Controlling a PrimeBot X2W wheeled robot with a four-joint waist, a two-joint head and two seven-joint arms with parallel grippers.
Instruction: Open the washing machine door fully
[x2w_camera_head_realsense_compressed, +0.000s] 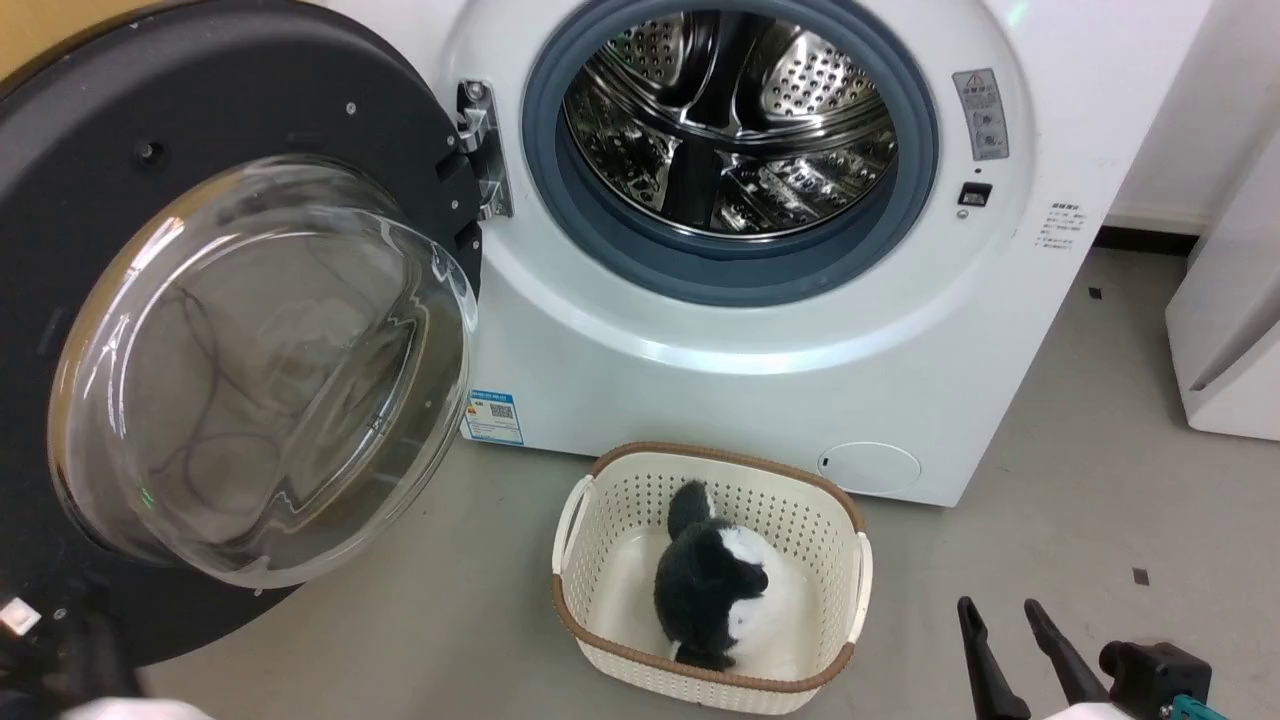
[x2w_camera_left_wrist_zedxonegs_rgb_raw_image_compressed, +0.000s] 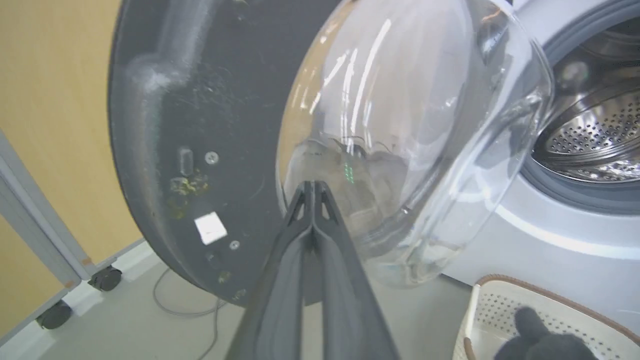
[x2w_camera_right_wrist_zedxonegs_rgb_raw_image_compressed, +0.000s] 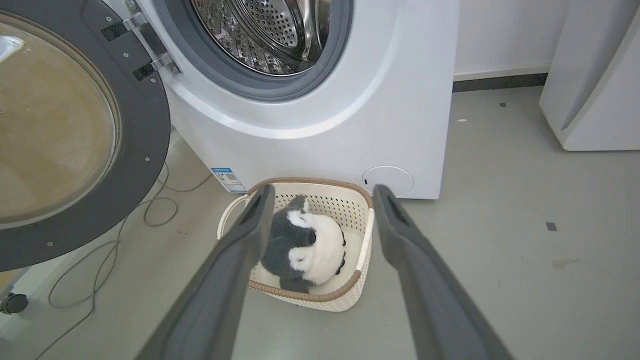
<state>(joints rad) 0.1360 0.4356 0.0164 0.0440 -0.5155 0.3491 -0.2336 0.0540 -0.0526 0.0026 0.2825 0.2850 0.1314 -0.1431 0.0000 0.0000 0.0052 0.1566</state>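
The washing machine door (x2w_camera_head_realsense_compressed: 250, 90), black with a bulging glass bowl (x2w_camera_head_realsense_compressed: 270, 370), stands swung far out to the left on its hinge (x2w_camera_head_realsense_compressed: 485, 150). The white washing machine (x2w_camera_head_realsense_compressed: 700, 380) shows its steel drum (x2w_camera_head_realsense_compressed: 730, 120) uncovered. In the left wrist view my left gripper (x2w_camera_left_wrist_zedxonegs_rgb_raw_image_compressed: 312, 187) is shut with nothing in it, tips at the lower edge of the door's (x2w_camera_left_wrist_zedxonegs_rgb_raw_image_compressed: 200, 125) glass bowl; whether they touch is unclear. My right gripper (x2w_camera_head_realsense_compressed: 1000, 608) hangs open low on the right, apart from the machine, its fingers (x2w_camera_right_wrist_zedxonegs_rgb_raw_image_compressed: 235, 250) framing a basket. The door (x2w_camera_right_wrist_zedxonegs_rgb_raw_image_compressed: 145, 115) and machine (x2w_camera_right_wrist_zedxonegs_rgb_raw_image_compressed: 350, 125) lie beyond.
A cream basket (x2w_camera_head_realsense_compressed: 600, 470) holding a black-and-white plush toy (x2w_camera_head_realsense_compressed: 710, 590) sits on the floor before the machine. A white appliance (x2w_camera_head_realsense_compressed: 1230, 330) stands at the right. A cable (x2w_camera_right_wrist_zedxonegs_rgb_raw_image_compressed: 160, 210) loops on the floor under the door. A castor (x2w_camera_left_wrist_zedxonegs_rgb_raw_image_compressed: 105, 277) is by the yellow wall.
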